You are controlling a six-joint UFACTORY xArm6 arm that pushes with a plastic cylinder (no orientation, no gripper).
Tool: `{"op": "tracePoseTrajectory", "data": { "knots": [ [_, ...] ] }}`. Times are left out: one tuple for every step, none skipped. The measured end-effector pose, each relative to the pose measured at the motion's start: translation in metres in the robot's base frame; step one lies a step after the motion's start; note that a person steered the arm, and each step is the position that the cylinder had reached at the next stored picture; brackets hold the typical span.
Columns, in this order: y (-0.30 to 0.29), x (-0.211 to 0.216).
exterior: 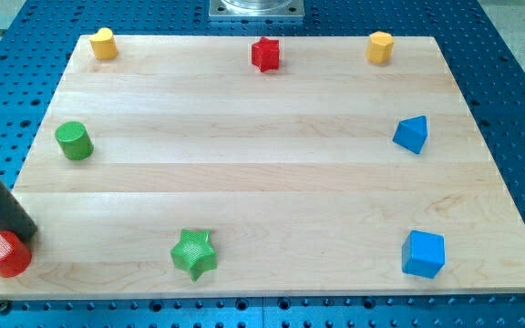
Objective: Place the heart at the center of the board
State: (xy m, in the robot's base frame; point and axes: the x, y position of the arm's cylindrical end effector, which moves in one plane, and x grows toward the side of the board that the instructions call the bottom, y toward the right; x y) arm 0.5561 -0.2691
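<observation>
The yellow heart [104, 43] sits at the top left corner of the wooden board [262, 155]. My dark rod comes in from the view's left edge and slants down to the bottom left corner. My tip [22, 236] rests against the upper right side of a red cylinder [5, 254] at the board's bottom left edge. The tip is far below the heart and a little to its left.
A red star [265, 54] sits at the top middle and a yellow hexagon [380, 46] at the top right. A green cylinder [74, 140] is at the left, a green star [194, 253] at the bottom middle. A blue triangular block [412, 134] and a blue cube [423, 253] are at the right.
</observation>
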Motion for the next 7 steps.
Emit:
{"op": "tracePoseTrajectory", "data": {
  "knots": [
    [0.005,0.000],
    [0.052,-0.002],
    [0.054,-0.027],
    [0.057,-0.064],
    [0.076,-0.115],
    [0.076,-0.157],
    [0.109,-0.163]
  ]
}}
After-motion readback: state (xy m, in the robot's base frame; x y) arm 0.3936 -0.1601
